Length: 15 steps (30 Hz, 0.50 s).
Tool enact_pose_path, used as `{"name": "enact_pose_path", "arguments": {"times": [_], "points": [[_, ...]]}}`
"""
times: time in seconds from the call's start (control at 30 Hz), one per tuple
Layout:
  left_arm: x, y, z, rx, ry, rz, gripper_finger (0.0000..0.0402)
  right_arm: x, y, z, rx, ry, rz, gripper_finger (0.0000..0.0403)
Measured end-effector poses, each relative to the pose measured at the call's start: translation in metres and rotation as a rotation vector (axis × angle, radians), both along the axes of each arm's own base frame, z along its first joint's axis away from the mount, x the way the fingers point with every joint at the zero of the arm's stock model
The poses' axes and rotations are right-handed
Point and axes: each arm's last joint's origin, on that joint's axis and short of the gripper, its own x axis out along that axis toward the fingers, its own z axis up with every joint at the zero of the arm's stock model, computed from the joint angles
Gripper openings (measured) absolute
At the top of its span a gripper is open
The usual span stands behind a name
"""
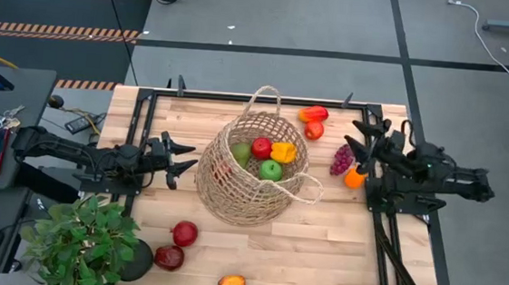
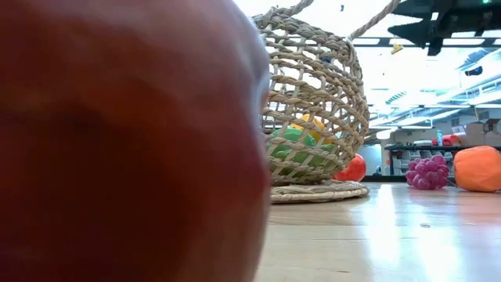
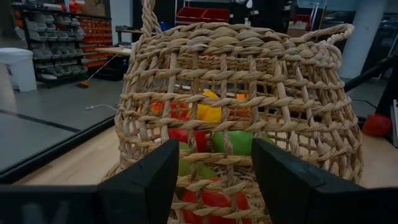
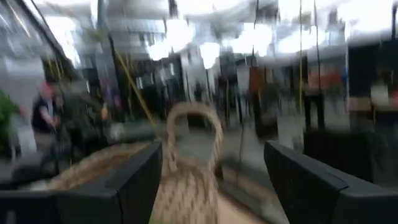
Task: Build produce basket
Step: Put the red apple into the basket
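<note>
The basket (image 1: pixel 251 168) stood at the middle of the table (image 1: pixel 337 249), holding a red, a yellow and two green pieces of produce (image 1: pixel 272 153). The left gripper (image 1: pixel 183 161) hung just beside the basket's left wall, fingers spread and empty. The right gripper (image 1: pixel 356 141) hovered above the grape bunch (image 1: pixel 341 158) and an orange fruit (image 1: pixel 354 178), also spread with nothing in it. Bare wood lay open in front of the basket; loose fruit sat along the near edge, and a potted plant (image 1: pixel 83 243) filled the near-left corner.

Two black jointed arms: left arm (image 1: pixel 72 154), right arm (image 1: pixel 443 180). Each ends in broad, flat, matte-black wedge-shaped fingers (image 3: pixel 146 186). Black cables trail beside the right arm.
</note>
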Motion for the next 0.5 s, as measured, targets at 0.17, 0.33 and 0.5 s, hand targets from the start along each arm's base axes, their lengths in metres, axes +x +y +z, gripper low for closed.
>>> {"name": "enact_pose_path", "arguments": {"times": [0.17, 0.33, 0.5], "points": [[0.0, 0.0, 0.0, 0.001, 0.0, 0.0, 0.0212, 0.01, -0.008, 0.009, 0.145, 0.256, -0.122, 0.0284], [0.0, 0.0, 0.0, 0.001, 0.0, 0.0, 0.0208, 0.031, -0.022, 0.004, 0.235, 0.401, -0.223, 0.0284], [0.0, 0.0, 0.0, 0.001, 0.0, 0.0, 0.0207, 0.048, -0.048, -0.01, 0.31, 0.522, -0.267, 0.0284]]}}
